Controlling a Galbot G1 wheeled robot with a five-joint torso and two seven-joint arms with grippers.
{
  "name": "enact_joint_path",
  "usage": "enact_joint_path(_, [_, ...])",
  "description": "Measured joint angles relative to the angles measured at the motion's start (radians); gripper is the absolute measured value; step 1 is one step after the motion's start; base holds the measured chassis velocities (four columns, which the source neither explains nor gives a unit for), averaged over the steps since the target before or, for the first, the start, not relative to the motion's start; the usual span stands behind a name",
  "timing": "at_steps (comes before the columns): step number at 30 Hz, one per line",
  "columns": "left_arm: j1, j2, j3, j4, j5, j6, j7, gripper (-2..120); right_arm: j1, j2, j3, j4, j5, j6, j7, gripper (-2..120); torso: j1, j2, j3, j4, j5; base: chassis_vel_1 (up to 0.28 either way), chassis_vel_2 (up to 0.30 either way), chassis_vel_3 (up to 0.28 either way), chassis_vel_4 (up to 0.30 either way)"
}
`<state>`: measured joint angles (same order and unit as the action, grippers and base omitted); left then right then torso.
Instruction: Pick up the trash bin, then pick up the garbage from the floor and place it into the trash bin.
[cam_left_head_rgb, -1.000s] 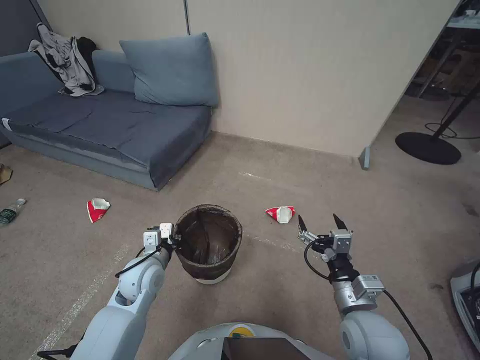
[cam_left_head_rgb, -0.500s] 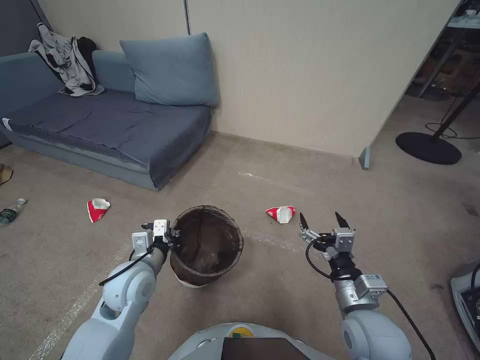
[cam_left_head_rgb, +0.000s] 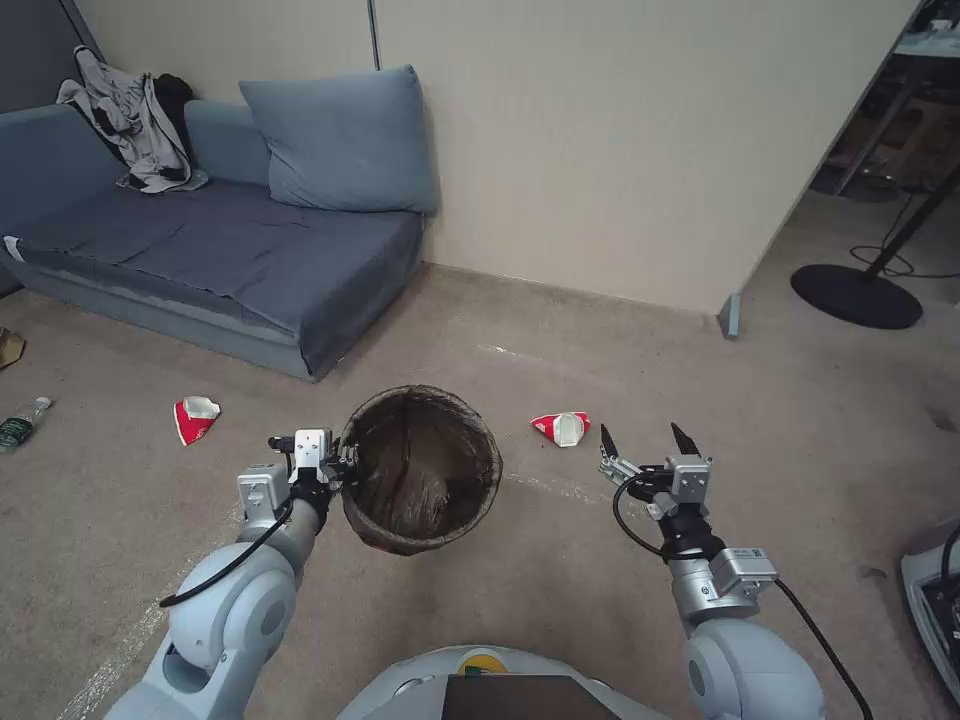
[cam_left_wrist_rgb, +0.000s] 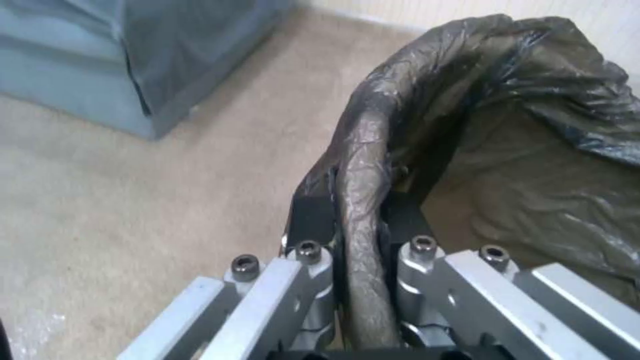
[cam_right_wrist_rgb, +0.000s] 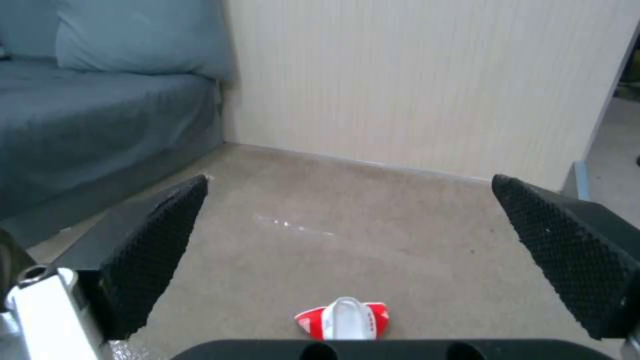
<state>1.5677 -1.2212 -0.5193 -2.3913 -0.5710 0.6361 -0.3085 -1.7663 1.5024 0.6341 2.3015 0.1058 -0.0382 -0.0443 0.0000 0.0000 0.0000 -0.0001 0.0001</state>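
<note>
- Beige carpet (cam_left_head_rgb: 560, 330) runs to a blue sofa (cam_left_head_rgb: 230, 250) at 10 o'clock.
- Left pincer (cam_left_wrist_rgb: 353, 220) clamps the bin (cam_left_head_rgb: 420, 470) rim — bin lifted, tilted, at 6 o'clock.
- Right pincer (cam_left_head_rgb: 645, 445) hangs wide open; crushed cup (cam_left_head_rgb: 562, 427) just at its 11 o'clock.
- Second cup (cam_left_head_rgb: 195, 418), bottle (cam_left_head_rgb: 22, 423) at 9 o'clock.

In the head view the trash bin (cam_left_head_rgb: 420, 470) tips its mouth toward the camera, so its white wall and base are hidden behind the dark liner. The left claw (cam_left_head_rgb: 345, 470) hides the stretch of rim it pinches, and the left wrist view crops the bin's far side. At the left edge, the bottle (cam_left_head_rgb: 20, 423) label is too small to read and a brown scrap (cam_left_head_rgb: 8, 347) is cut off.
</note>
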Motion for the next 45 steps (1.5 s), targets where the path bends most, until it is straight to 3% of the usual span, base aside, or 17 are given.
enact_joint_path(5, [0.051, -0.024, -0.015, -0.038, 0.056, -0.093, 0.029, 6, 0.004, -0.001, 0.002, 0.002, 0.004, -0.012, 0.006, 100, 0.0, 0.0, 0.0, 0.0, 0.0, 0.0, 0.0, 0.0, 0.0])
enact_joint_path(14, [0.111, -0.066, -0.02, -0.074, 0.101, -0.164, 0.067, 6, 0.007, -0.002, 0.002, 0.014, 0.013, -0.039, 0.022, 100, 0.0, 0.0, 0.0, 0.0001, 0.0, 0.0, 0.0, 0.0, 0.0])
enact_joint_path(30, [0.139, -0.118, -0.042, -0.09, 0.166, -0.183, 0.063, 6, 0.012, -0.001, 0.011, 0.017, 0.02, -0.038, 0.022, 100, 0.0, 0.0, 0.0, 0.0001, 0.0, 0.0, 0.0, 0.0, 0.0])
enact_joint_path(45, [0.142, -0.125, -0.046, -0.092, 0.18, -0.188, 0.064, 6, 0.011, -0.001, 0.018, 0.014, 0.027, -0.033, 0.018, 100, 0.0, 0.0, 0.0, 0.0, -0.0001, 0.0, 0.0, 0.0, 0.0])
